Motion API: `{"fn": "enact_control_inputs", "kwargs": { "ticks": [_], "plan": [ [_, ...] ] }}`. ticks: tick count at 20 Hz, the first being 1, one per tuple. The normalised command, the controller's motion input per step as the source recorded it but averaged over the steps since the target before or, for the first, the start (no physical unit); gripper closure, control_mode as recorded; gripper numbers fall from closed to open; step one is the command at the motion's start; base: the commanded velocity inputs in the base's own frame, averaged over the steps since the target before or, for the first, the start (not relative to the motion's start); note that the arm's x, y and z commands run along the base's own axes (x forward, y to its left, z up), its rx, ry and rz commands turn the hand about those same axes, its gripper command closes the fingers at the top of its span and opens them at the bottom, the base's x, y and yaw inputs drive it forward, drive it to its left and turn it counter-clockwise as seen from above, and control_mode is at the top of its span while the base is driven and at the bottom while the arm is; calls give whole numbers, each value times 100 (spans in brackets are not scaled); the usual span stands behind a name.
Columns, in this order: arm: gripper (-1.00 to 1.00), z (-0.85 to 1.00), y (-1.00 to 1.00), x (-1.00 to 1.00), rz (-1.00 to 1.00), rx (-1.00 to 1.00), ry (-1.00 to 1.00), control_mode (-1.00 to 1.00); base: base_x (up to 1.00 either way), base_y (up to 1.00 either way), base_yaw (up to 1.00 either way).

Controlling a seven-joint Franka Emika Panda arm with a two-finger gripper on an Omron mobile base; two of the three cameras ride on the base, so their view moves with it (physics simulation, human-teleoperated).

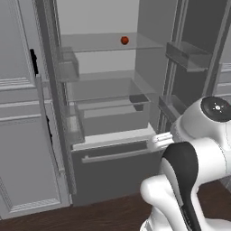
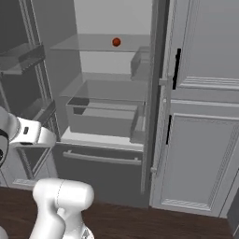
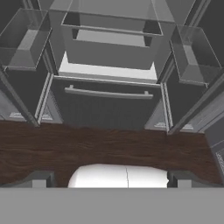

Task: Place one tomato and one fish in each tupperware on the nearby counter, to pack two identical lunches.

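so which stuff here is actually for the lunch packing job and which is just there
For the job:
tomato on the upper fridge shelf
gripper, open, aimed at the fridge

Just there:
clear drawer
door bins
freezer drawer handle
wooden floor

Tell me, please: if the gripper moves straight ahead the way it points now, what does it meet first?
Probably the dark wooden floor in front of the open fridge, or the freezer drawer front just beyond; depth is unclear. The open gripper holds nothing.

Both fridge doors [image 1: 27, 135] stand swung wide, so the way into the fridge is open from the front, though the glass shelf [image 1: 108, 43] carrying a tomato [image 1: 124, 40] has a clear drawer [image 1: 113, 113] jutting below it and door bins [image 1: 187, 54] crowding either side.
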Motion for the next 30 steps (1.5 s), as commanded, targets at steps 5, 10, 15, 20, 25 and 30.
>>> {"fn": "enact_control_inputs", "kwargs": {
  "ticks": [5, 10, 15, 20, 25, 30],
  "plan": [
    [-100, 0, 0, 0, 0, 0, 0, 100, 62, -5, 0],
    [-100, 0, 0, 0, 0, 0, 0, 100, 68, -2, 0],
    [-100, 0, 0, 0, 0, 0, 0, 100, 78, -13, -4],
    [-100, 0, 0, 0, 0, 0, 0, 100, 77, -21, -9],
    [-100, 0, 0, 0, 0, 0, 0, 100, 50, -27, -17],
    [-100, 0, 0, 1, -3, 0, 0, -100, 10, -2, -7]
  ]
}}
